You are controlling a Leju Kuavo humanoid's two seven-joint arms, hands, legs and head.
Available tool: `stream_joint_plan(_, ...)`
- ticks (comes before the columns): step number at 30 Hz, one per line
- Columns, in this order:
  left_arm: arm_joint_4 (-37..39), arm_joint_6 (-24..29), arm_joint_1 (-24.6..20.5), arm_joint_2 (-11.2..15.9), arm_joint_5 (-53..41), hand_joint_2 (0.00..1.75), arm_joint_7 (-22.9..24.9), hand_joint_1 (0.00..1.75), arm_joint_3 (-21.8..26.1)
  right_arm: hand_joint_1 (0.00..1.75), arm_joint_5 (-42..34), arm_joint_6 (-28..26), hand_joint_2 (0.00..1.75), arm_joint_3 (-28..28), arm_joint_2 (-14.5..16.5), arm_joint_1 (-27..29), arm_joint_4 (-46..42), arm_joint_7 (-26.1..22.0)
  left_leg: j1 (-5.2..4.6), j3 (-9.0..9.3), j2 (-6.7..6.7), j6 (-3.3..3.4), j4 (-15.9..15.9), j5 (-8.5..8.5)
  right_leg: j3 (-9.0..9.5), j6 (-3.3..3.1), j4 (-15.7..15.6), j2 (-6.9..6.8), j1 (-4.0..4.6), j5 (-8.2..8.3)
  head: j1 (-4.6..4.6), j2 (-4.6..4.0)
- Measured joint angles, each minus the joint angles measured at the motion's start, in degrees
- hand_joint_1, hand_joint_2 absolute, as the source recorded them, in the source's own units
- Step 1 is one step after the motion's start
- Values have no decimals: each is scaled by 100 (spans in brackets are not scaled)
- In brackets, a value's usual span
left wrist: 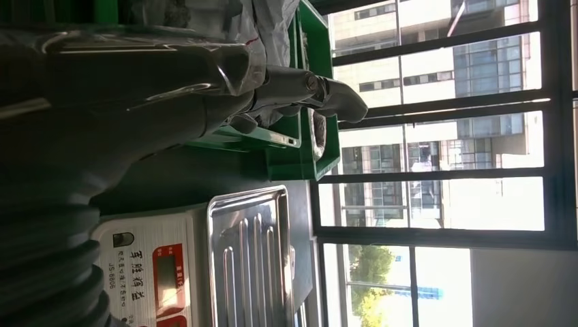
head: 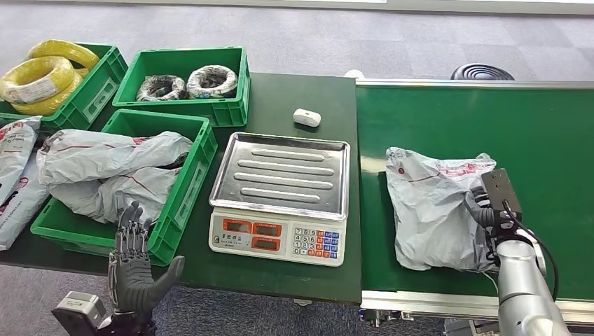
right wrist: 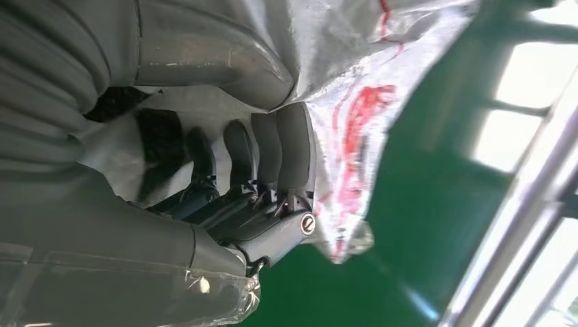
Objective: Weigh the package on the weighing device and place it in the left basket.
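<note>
Head view – right hand: the right hand [head: 488, 210] sits at the near right edge of the package [head: 434, 206], its dark fingers [head: 479, 201] bent onto the grey film.
Head view – package: it lies flat on the green conveyor belt [head: 539, 133], well apart from the scale [head: 281, 198], whose steel tray is bare.
Head view – left hand: the left hand [head: 136, 262] hovers by the near corner of the left basket [head: 183, 199], fingers spread and upright, holding nothing.
Head view – basket: it already holds grey bags heaped up to its rim.
Left wrist view – hand: its fingers [left wrist: 327, 95] reach out freely beside the basket wall [left wrist: 310, 153], nothing between them; the scale [left wrist: 204, 266] lies just past them.
Right wrist view – grip: the fingers [right wrist: 272, 153] press side by side into the package [right wrist: 354, 88], film bunched under them; whether the thumb has closed on the other side cannot be told.
Step in hand: judged as securing the package for the lift to the scale.
Doing it well: gather a thick fold rather than loose film, since the slick bag may slip or sag; lift high enough to pass over the tray's lip, then set it down centred.
Risk: a trailing corner resting on the bench would likely spoil the reading.
</note>
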Motion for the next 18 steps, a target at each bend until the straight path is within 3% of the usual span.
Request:
stream_joint_plan(3, 41, 25, -55, 72, 15, 175, -61, 0, -1, 174, -690, 102, 175, 81, 138, -19, -548, -230, 1, -1, -6, 0, 0, 0, -1, 0, 0, -7, 0, -1, 0, -1)
stream_joint_plan(8, 63, 68, -99, 126, -35, 175, -140, 0, -14, 175, -1407, -228, 175, 415, 406, 158, -1813, -323, 1, -6, -4, 0, 0, 0, -7, 0, 1, -6, 1, -1, 1, -1)
stream_joint_plan(13, 102, 14, -217, 150, -112, 175, -158, 0, -60, 175, -1505, -534, 175, 1050, 643, 296, -3048, -283, 1, -6, -2, -1, 0, 1, -6, 0, 1, -5, 1, 0, 0, 0)
stream_joint_plan(18, 192, -76, -412, 153, -178, 175, -158, 0, -119, 175, -1243, -408, 175, 1851, 923, 183, -3721, -101, 2, -2, 1, -3, -1, 4, -3, -1, 3, -3, 2, 1, 0, 0)
